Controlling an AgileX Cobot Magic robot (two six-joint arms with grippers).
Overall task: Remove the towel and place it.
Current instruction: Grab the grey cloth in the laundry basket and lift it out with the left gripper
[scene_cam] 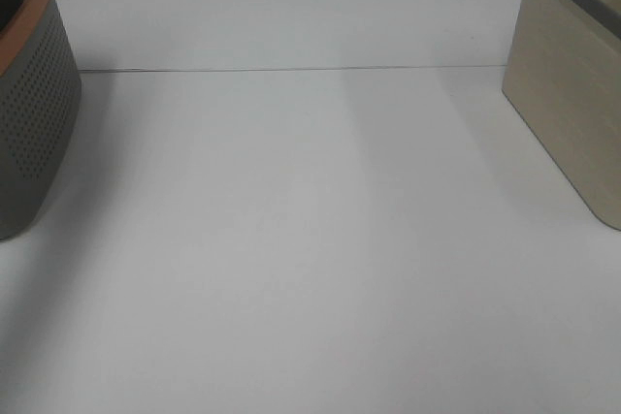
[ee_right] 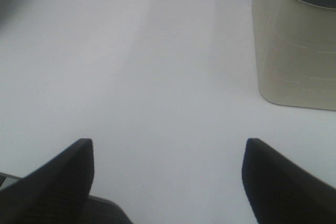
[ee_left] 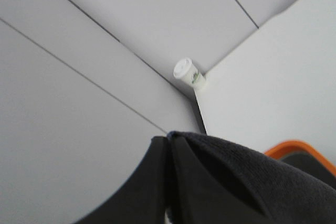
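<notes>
Within the left pincer (ee_left: 169, 141) — the towel (ee_left: 252, 179); right pincer (ee_right: 168, 144) spread.

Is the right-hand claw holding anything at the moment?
No: the right gripper has its two dark fingers spread wide, with only bare white table showing between them.

White table (scene_cam: 310, 269), grey dot-perforated basket (scene_cam: 39, 123) with orange rim, beige bin (scene_cam: 568, 113) with grey rim, navy-black towel (ee_left: 273, 182).

A white table (scene_cam: 310, 269) meets a pale wall (scene_cam: 291, 7) under even light.
</notes>
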